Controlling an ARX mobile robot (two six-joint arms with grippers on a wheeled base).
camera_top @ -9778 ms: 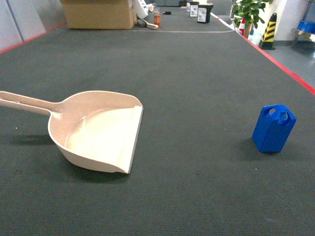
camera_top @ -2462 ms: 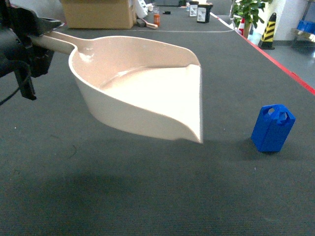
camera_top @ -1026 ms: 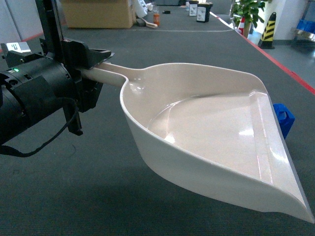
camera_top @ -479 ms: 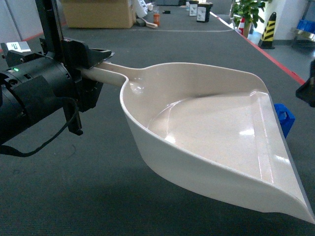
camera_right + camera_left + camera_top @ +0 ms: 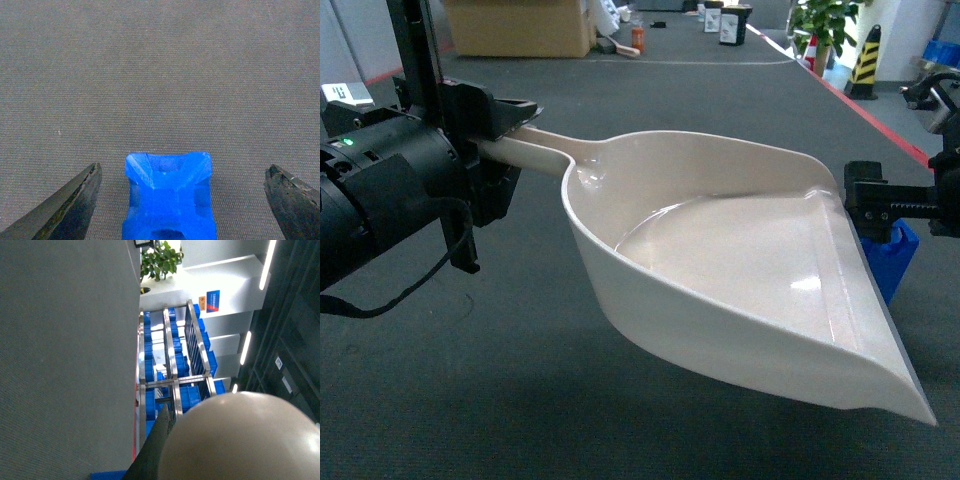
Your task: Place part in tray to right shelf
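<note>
1. Your left end effector is clamped on the tray handle, holding the tray clear of the tabletop.
2. The tray's lip hides most of the part.
3. Your right end effector is spread wide, straddling the part, touching nothing; its tips are in view.

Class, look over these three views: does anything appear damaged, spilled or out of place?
Nothing stands out. The tray is held level off the floor by the left gripper, empty; the part sits intact between the open right gripper's fingers.
</note>
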